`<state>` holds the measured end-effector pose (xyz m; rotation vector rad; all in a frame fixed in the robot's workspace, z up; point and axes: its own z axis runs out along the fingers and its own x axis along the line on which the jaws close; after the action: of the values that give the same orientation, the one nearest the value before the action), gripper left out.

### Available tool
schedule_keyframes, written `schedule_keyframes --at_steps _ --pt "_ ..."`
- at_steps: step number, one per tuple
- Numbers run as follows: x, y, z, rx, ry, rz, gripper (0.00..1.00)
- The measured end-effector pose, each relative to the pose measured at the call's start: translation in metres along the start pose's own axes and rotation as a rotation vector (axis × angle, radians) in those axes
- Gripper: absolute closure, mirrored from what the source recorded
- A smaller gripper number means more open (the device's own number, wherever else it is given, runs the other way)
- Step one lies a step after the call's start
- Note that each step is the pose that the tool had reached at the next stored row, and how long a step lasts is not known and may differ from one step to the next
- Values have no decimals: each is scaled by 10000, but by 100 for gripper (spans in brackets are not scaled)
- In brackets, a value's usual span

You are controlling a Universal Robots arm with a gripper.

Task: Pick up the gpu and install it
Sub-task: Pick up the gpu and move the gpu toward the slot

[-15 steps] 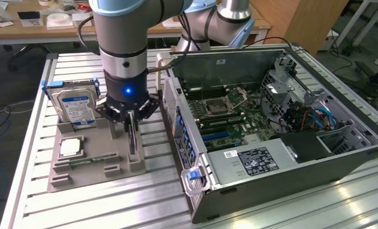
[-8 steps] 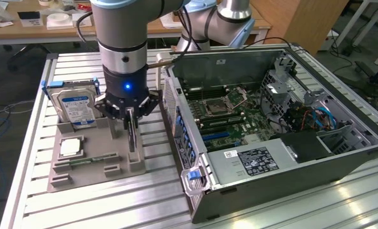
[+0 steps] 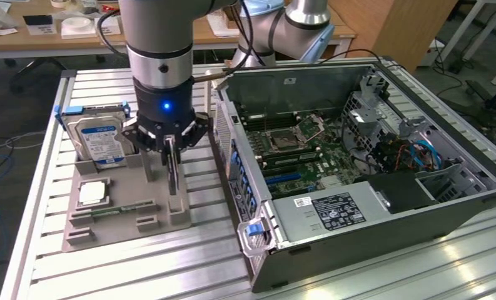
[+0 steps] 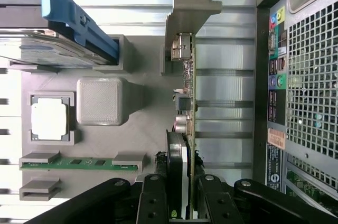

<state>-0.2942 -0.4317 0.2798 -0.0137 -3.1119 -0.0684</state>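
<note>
**A:** Where is the gpu (image 3: 174,174)?

**B:** It hangs upright in the gripper above the grey fixture (image 3: 118,230), lifted out of its slots. On the exterior view's clock face it hangs over the fixture's 3 o'clock edge.

**A:** And the end effector (image 3: 171,150)?

**B:** It points straight down over the card. In the wrist view one finger (image 4: 153,200) lies against the black cooler face and the other against the green board face, so it is clenched on the gpu's upper edge. The card's lower edge is raised clear of the fixture.

**A:** How much room is there around it?

**B:** At 3 o'clock from the card there is a narrow strip of bare slatted tabletop (image 3: 147,278). Beyond that comes the perforated rear wall of the open computer case (image 3: 356,256), so that side is tight. At 9 o'clock a grey block (image 4: 99,101) stands just beside the card, and past it is the hard drive (image 3: 100,142) in its blue caddy, also on edge.

**A:** And lower on the fixture?

**B:** The processor (image 3: 92,194) lies flat and the green memory stick (image 3: 124,208) stands on its long edge at about 7 to 8 o'clock, well apart from the fingers.

**A:** What about the case itself?

**B:** Its side is open upward and the motherboard (image 3: 289,134) is exposed. The power supply (image 3: 331,212) sits along its 6 o'clock edge.
</note>
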Motion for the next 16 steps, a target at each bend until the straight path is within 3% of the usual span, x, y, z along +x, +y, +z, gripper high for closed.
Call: schedule_keyframes --at_steps 16 --pt "6 9 -203 -47 0 -1 72"
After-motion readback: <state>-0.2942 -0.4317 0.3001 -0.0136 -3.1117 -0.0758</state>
